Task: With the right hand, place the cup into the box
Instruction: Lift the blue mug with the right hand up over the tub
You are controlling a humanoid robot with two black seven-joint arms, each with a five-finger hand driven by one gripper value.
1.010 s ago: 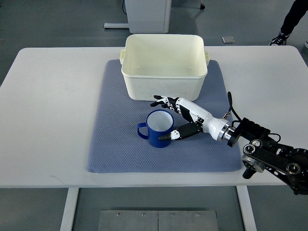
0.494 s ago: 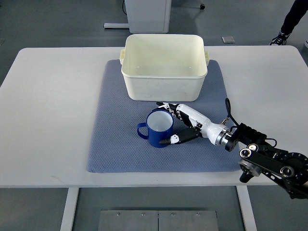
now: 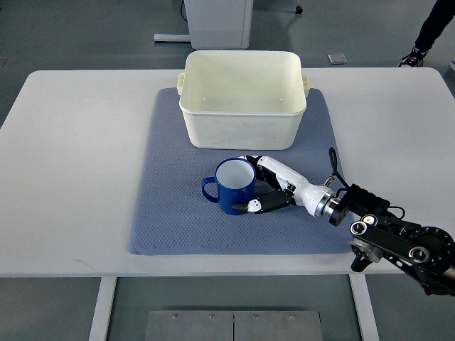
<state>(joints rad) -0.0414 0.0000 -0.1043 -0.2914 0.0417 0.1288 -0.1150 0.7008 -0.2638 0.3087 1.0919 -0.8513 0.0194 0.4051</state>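
On the blue mat (image 3: 170, 213) in the middle of the white table (image 3: 71, 163), I'm looking at the blue cup (image 3: 232, 186) sitting upright, handle sticking out to the left, white inside showing. It's sitting just in front of the cream box (image 3: 243, 97), close to its front wall but not touching as far as I can see. My right hand (image 3: 264, 186) is coming in from the lower right with the arm running along the table edge, and it's wrapping around the right side of the cup: fingers (image 3: 252, 159) are curving round the far side near the rim, and the thumb (image 3: 254, 206) is pressing in at the near side lower down. So the hand is partly closed around the cup body with the cup between thumb and fingers; whether it's actually gripping tight I'm not able to tell from this angle, but contact is looking real on both sides. Cup is sitting flat on the mat. A person's dark shoe (image 3: 412, 58) and leg are showing at the top right corner, on the floor beyond the table.
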